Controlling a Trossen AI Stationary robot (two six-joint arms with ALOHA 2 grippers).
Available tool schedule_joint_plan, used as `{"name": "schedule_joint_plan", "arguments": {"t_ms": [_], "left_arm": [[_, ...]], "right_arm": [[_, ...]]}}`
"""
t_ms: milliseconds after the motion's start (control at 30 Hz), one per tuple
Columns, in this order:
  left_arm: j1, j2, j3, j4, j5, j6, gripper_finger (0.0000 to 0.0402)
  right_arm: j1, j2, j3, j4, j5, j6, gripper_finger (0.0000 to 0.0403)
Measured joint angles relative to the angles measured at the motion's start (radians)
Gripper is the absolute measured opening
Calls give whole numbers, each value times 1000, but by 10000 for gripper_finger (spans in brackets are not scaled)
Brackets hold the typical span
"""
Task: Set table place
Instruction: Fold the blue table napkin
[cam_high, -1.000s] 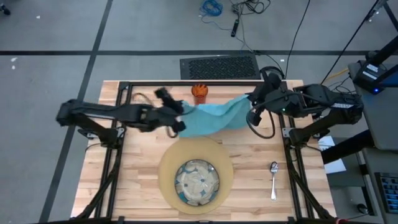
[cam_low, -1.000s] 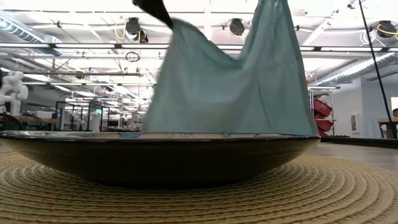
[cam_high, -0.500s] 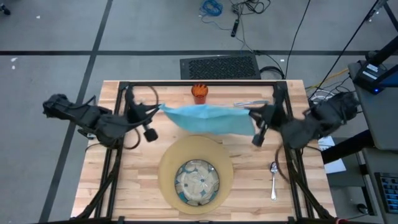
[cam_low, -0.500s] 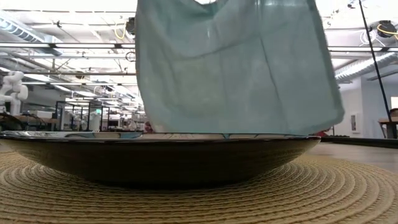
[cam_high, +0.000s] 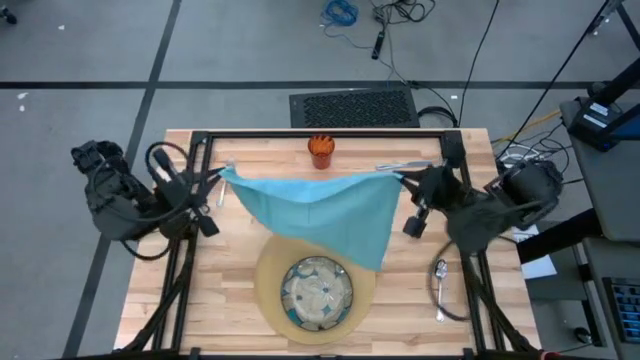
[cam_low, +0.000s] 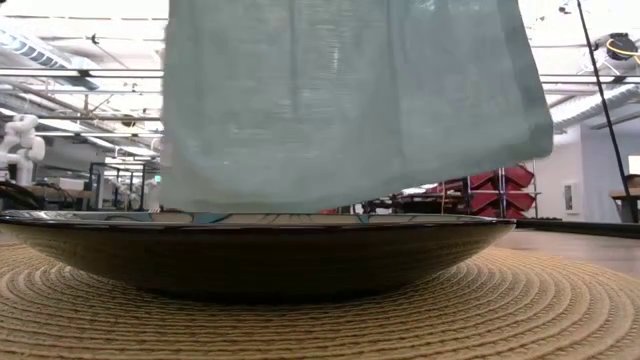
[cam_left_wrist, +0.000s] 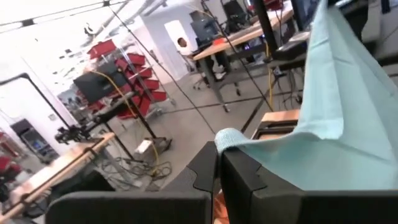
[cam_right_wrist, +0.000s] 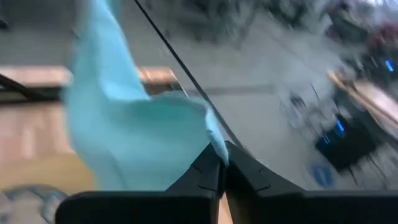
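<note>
Two-handedly holding the teal napkin (cam_high: 320, 210) up over the table (cam_high: 215, 300), spread wide like a sheet. Pinching one top corner with the left gripper (cam_high: 222, 178), clenched tight on the cloth near the left rail. Pinching the other corner with the right gripper (cam_high: 402, 178), likewise clenched, near the right rail. Letting the lower edge hang toward the tan mat (cam_high: 268, 300), overlapping its far rim in the high view and dangling just behind the dish (cam_high: 284, 290) in the low view, without plainly touching either.

Judging the task as partly done: finding mat and dish already stacked at the near middle, the orange cup (cam_high: 320, 149) standing at the far edge, the spoon (cam_high: 440, 282) lying right of the mat. Possibly glimpsing more cutlery (cam_high: 398, 166) by the right gripper at the far right, though too small to call fork or knife. Leaving, then, the napkin to be laid down beside the mat, and cutlery and cup to be brought into place.

Noting bare wood left of the mat, well apart from everything, as the roomiest landing spot. Minding the cup just behind the cloth's top edge, the dish rim beneath the hanging hem, and the black frame rails close by both wrists when lowering.
</note>
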Motion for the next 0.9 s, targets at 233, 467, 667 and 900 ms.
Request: {"name": "schedule_joint_plan", "arguments": {"t_ms": [233,467,667,900], "left_arm": [[36,6,-27,-304,-2,-265,0],[203,20,-84,-507,54,-477,0],[337,22,-108,-510,124,-441,0],[458,25,-108,-504,177,-372,0]], "right_arm": [[-126,-33,-137,8,-118,52,0],[-306,-81,-333,12,-180,27,0],[-459,-89,-489,140,-213,-85,0],[-642,-89,-605,419,-391,-324,0]]}}
